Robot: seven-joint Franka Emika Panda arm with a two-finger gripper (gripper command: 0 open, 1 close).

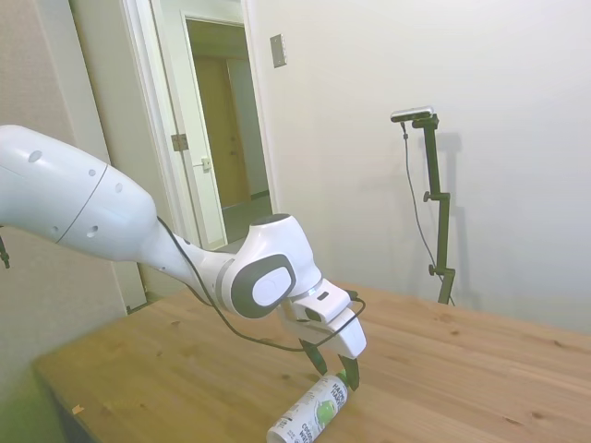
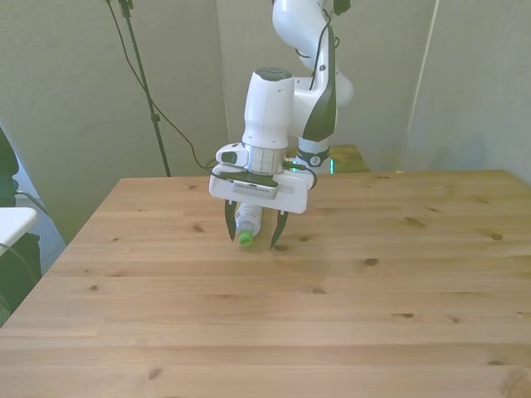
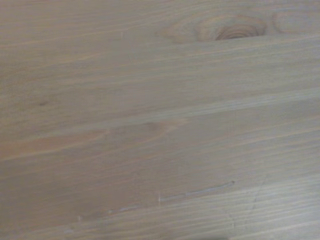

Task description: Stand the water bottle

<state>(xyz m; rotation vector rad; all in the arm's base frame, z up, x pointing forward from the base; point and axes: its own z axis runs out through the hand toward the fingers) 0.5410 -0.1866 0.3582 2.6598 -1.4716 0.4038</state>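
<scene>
The water bottle lies on its side on the wooden table, its green cap pointing toward the front view's near edge. In the side view the water bottle shows its white label with dark text and a green fruit picture. My gripper hangs low over the cap end and is open, one finger on each side of the bottle's neck with a gap on both sides. In the side view the gripper stands just above the bottle's upper end. The wrist view holds only wood grain.
The table's left edge runs well away from the bottle in the side view. A wall and an open doorway stand behind the table. A white object sits off the table at the front view's left.
</scene>
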